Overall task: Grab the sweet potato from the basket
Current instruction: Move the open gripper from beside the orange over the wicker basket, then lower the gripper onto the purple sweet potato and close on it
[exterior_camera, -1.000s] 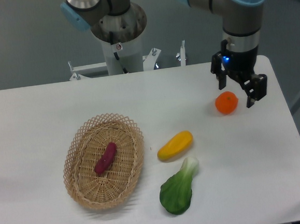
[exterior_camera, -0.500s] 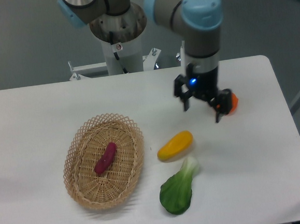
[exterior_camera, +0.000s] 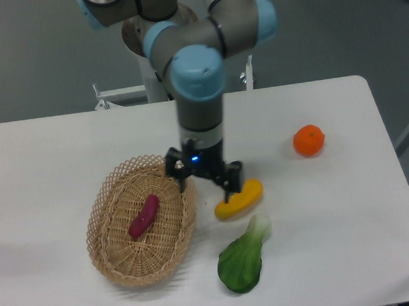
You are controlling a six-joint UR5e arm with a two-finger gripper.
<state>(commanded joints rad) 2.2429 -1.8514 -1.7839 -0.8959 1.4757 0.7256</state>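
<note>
The sweet potato, slim and reddish-purple, lies slanted in the middle of the oval wicker basket at the table's front left. My gripper hangs open above the basket's right rim, to the right of and slightly behind the sweet potato, with nothing between its fingers. One finger is over the rim; the other is over the near end of the yellow vegetable.
A plump yellow vegetable lies just right of the basket, partly under the gripper. A green leafy bok choy sits in front of it. An orange fruit rests at the right of the white table.
The arm has swept left across the table, from beside the orange fruit to above the basket's right rim. The gripper stays open. The objects on the table have not moved.
</note>
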